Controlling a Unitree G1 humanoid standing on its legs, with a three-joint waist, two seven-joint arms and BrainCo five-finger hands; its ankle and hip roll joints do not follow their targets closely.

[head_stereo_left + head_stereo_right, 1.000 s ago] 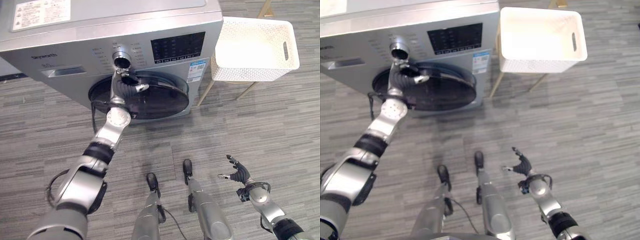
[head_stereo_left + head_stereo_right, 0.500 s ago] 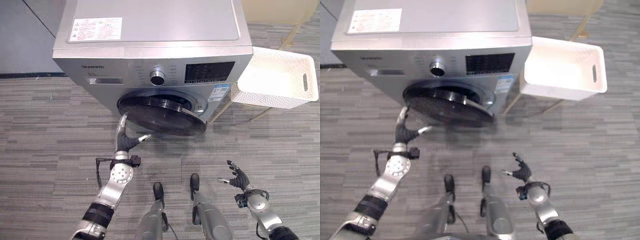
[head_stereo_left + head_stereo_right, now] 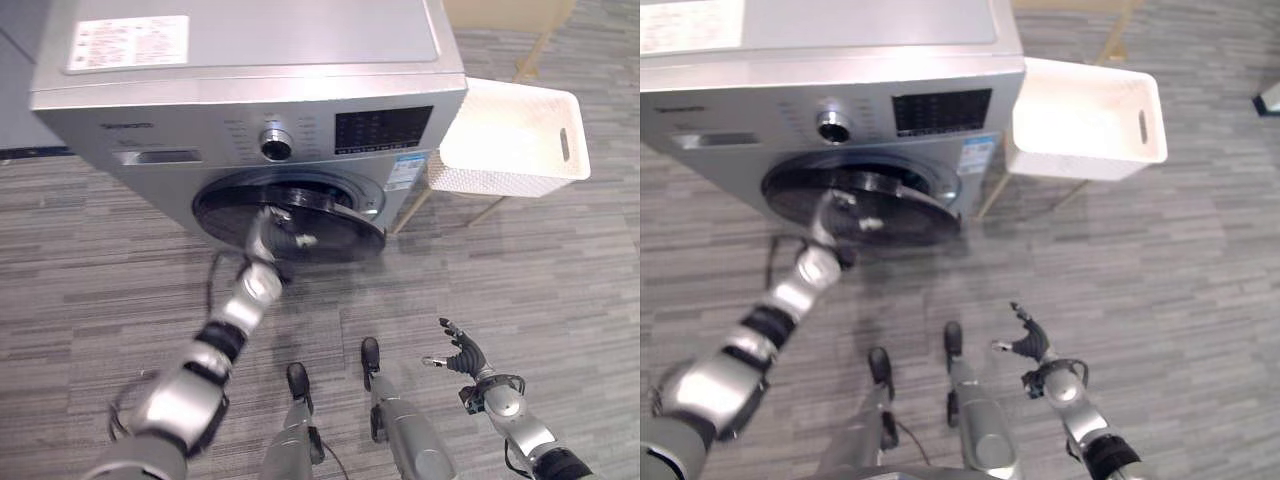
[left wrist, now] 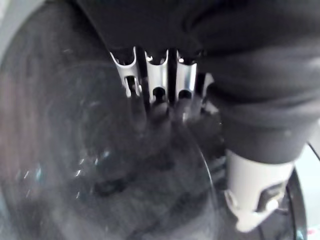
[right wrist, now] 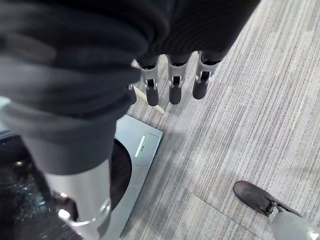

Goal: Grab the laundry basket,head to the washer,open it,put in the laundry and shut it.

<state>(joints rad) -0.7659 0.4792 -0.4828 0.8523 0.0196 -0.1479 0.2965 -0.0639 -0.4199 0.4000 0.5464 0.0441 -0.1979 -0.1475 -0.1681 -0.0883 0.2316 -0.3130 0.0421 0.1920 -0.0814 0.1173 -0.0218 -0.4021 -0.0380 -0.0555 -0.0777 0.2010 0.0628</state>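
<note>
Nearest to me, the right hand (image 3: 462,354) hung low over the grey striped carpet (image 3: 560,270), fingers loosely spread and holding nothing, well apart from the machine. In its own wrist view the fingers (image 5: 172,82) pointed straight out over the carpet.

Farther on, the left arm reached forward and up to the washing machine (image 3: 250,110). The left hand (image 3: 272,228) lay against the dark round door (image 3: 300,215), fingers straight and flat on the glass rather than curled around anything; the left wrist view showed those fingers (image 4: 157,80) pressed to the dark glass. The door stood slightly out from the silver front, its right edge lifted off the rim. Above it sat a round control knob (image 3: 276,144) and a dark display panel (image 3: 383,128).

Beyond and to the right, the white laundry basket (image 3: 512,140) rested on a light wooden stand (image 3: 497,205) just beside the washer's right side. From where I stood I could see that no laundry remained inside it.
</note>
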